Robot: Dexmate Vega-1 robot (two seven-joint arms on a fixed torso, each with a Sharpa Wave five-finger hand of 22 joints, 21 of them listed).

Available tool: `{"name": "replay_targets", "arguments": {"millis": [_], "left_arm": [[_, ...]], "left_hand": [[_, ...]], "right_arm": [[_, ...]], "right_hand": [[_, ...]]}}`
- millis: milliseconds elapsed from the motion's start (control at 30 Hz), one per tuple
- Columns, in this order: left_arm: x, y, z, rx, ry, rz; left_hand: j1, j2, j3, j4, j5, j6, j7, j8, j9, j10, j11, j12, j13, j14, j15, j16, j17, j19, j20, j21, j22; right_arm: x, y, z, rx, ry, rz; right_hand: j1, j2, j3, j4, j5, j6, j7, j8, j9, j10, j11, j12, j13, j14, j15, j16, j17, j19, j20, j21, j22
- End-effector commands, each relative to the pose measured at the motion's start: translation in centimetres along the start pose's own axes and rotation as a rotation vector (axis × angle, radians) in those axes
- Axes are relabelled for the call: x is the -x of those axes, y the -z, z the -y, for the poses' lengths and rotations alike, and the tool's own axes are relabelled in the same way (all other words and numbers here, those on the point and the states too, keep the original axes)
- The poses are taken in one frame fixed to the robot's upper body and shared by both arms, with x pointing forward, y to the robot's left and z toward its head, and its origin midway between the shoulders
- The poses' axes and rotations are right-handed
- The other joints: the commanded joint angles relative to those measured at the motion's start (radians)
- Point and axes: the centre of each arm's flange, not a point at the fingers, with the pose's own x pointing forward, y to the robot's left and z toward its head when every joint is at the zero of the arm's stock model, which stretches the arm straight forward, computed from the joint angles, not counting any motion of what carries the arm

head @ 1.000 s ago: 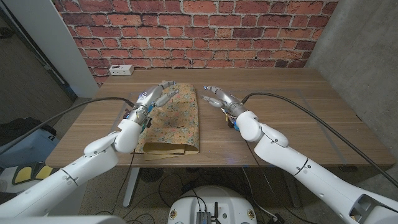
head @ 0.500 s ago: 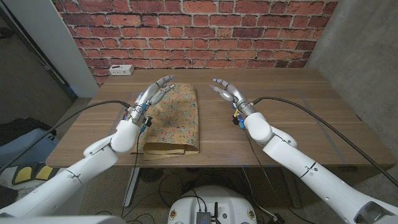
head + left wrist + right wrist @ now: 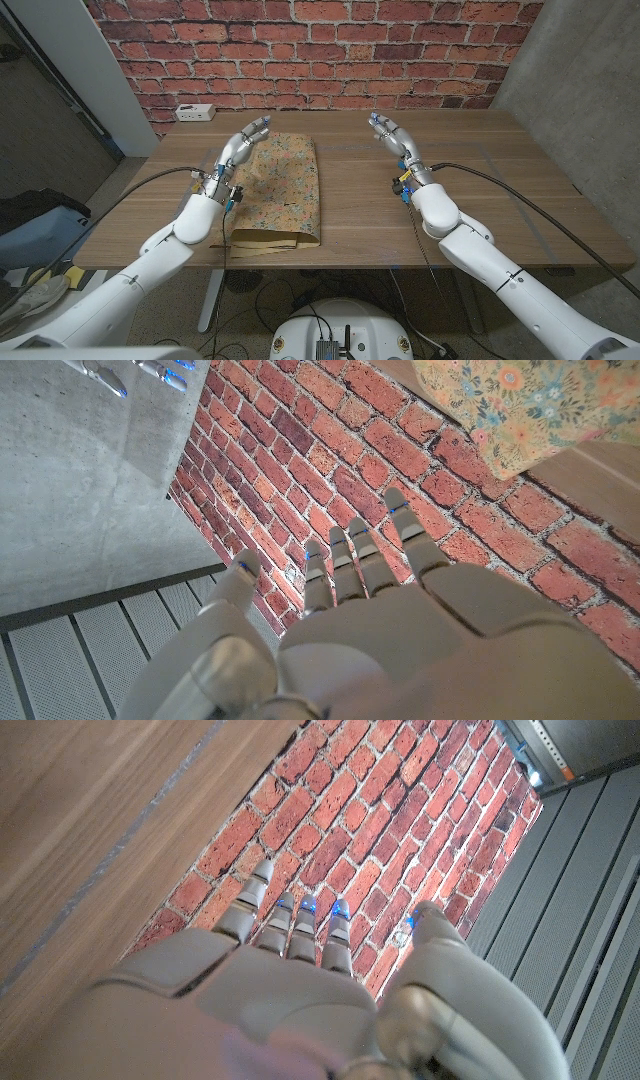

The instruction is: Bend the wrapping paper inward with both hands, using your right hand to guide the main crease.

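The floral wrapping paper (image 3: 282, 190) lies folded on the table's left half, a loose flap at its near end; a corner of the wrapping paper (image 3: 520, 405) is in the left wrist view. My left hand (image 3: 238, 150) is raised at the paper's far left corner, fingers straight and apart, holding nothing. The left hand (image 3: 380, 610) points at the brick wall. My right hand (image 3: 398, 142) is lifted well to the right of the paper, fingers spread, empty. The right hand (image 3: 300, 980) faces the wall over bare wood.
A small white box lies at the table's (image 3: 470, 200) far left edge by the brick wall. Cables run along both forearms. A concrete wall stands to the right.
Both hands have risen a little higher and tilted their fingers upward. The right hand moved right, away from the paper's edge; the left hand stayed near the paper's left corner.
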Motion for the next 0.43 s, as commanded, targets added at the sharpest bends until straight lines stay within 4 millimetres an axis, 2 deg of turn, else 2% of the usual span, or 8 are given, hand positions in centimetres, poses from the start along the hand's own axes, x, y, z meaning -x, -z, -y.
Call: {"name": "replay_targets", "arguments": {"millis": [33,233,333,433], "left_arm": [[-0.2,0.8,-0.2,0.068,-0.067,-0.042],[0.6,-0.2,-1.2,0.019,-0.114,-0.053],[0.2,0.1,-1.5,-0.009,-0.083,-0.038],[0.3,0.9,-1.1,0.046,-0.109,-0.059]], "left_hand": [[-0.002,-0.003,0.004,0.001,-0.003,-0.015,0.004,0.005,0.003,-0.006,0.0,0.003,0.0,-0.01,-0.001,0.003,0.002,0.0,-0.008,-0.003,0.003],[-0.002,-0.003,0.005,0.0,-0.002,-0.019,0.001,0.007,0.002,-0.01,0.001,0.004,-0.001,-0.015,-0.002,0.003,0.001,0.001,-0.012,-0.004,0.003],[-0.001,-0.004,0.005,-0.002,-0.002,-0.018,0.0,0.008,0.001,-0.011,-0.004,0.004,-0.002,-0.015,-0.003,0.004,0.001,0.002,-0.013,-0.004,0.003],[-0.001,-0.005,0.005,-0.003,-0.002,-0.025,-0.002,0.007,0.001,-0.015,-0.006,0.004,-0.003,-0.021,-0.002,0.003,0.0,0.0,-0.015,-0.006,0.003]], "right_arm": [[0.3,1.6,2.7,-0.07,0.138,0.072],[-1.8,1.2,2.4,-0.095,0.127,0.14],[-2.2,0.4,2.1,-0.075,0.121,0.163],[-2.2,0.0,1.8,-0.079,0.134,0.174]], "right_hand": [[-0.013,-0.008,-0.008,0.001,0.002,0.008,0.002,0.004,0.002,0.015,-0.002,0.003,0.003,0.014,-0.002,0.004,0.003,0.004,-0.015,-0.005,0.002],[-0.021,-0.01,-0.011,0.003,0.004,0.01,0.002,0.002,0.002,0.015,-0.001,0.0,0.003,0.014,-0.001,0.001,0.004,-0.001,-0.028,-0.009,0.003],[-0.023,-0.01,-0.011,0.003,0.005,0.008,0.006,0.001,0.002,0.014,0.003,-0.001,0.003,0.013,-0.001,-0.002,0.004,-0.005,-0.031,-0.012,0.003],[-0.024,-0.01,-0.011,0.002,0.006,0.014,0.002,0.001,0.001,0.022,-0.001,0.0,0.003,0.021,-0.005,-0.001,0.003,-0.003,-0.032,-0.013,0.003]]}}
